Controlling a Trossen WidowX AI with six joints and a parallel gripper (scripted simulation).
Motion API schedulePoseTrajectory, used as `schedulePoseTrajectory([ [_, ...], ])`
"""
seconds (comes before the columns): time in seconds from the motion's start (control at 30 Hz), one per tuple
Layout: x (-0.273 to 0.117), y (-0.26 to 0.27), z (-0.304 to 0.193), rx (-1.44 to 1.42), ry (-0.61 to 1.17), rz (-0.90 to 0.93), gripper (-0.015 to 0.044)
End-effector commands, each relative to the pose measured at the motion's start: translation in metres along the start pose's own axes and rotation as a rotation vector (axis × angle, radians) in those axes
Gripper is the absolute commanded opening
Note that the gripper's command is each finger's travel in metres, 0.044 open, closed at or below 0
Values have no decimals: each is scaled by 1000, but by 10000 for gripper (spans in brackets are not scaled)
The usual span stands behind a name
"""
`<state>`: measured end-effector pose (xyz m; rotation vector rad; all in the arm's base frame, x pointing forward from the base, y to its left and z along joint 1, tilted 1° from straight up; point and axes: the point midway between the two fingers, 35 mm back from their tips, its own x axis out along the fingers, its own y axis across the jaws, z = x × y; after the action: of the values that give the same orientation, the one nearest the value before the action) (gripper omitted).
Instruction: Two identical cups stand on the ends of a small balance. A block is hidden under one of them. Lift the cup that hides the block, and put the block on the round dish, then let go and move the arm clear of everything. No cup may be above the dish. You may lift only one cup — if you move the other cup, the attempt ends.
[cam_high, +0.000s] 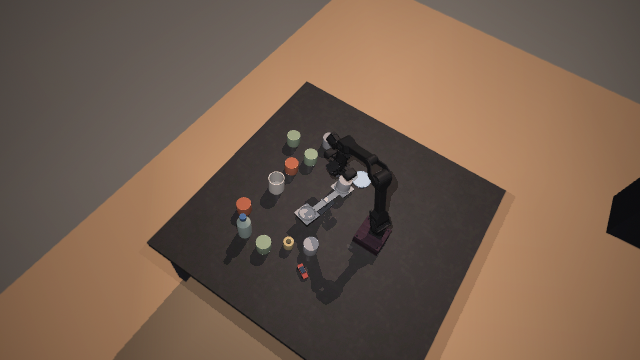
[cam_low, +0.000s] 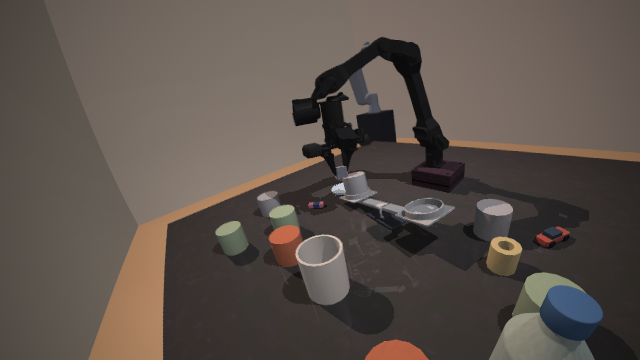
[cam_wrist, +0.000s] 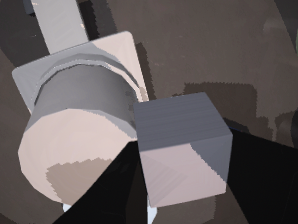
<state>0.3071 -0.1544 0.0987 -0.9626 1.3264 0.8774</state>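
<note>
My gripper (cam_low: 341, 169) (cam_wrist: 176, 143) is shut on a small grey block (cam_low: 341, 173) (cam_wrist: 182, 120), held in the air beside and a little above the remaining cup. That light grey cup (cam_high: 343, 186) (cam_low: 356, 185) (cam_wrist: 72, 150) stands upside down on one end of the balance (cam_high: 326, 201) (cam_low: 372, 203) (cam_wrist: 61, 22). The balance's other end holds an empty round ring (cam_high: 298, 214) (cam_low: 424, 215). The pale round dish (cam_high: 361, 179) (cam_low: 338, 189) (cam_wrist: 152, 215) lies just beyond the cup and is mostly hidden in the wrist view. Whether block and cup touch is unclear.
Grey cups stand by the yellow ring (cam_high: 288, 241) (cam_low: 503, 257) and at the far side (cam_low: 268, 204). A white open cup (cam_high: 276, 183) (cam_low: 324, 272), green and orange cylinders, a bottle (cam_high: 244, 227), a red toy car (cam_high: 302, 271) (cam_low: 552, 236) and a small pink-blue piece (cam_low: 316, 205) surround the balance.
</note>
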Motion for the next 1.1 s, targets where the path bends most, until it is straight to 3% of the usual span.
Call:
schedulePoseTrajectory([
  [0.0,4,3,-16,2,6,4,0],
  [1.07,36,59,-134,4,4,40,0],
])
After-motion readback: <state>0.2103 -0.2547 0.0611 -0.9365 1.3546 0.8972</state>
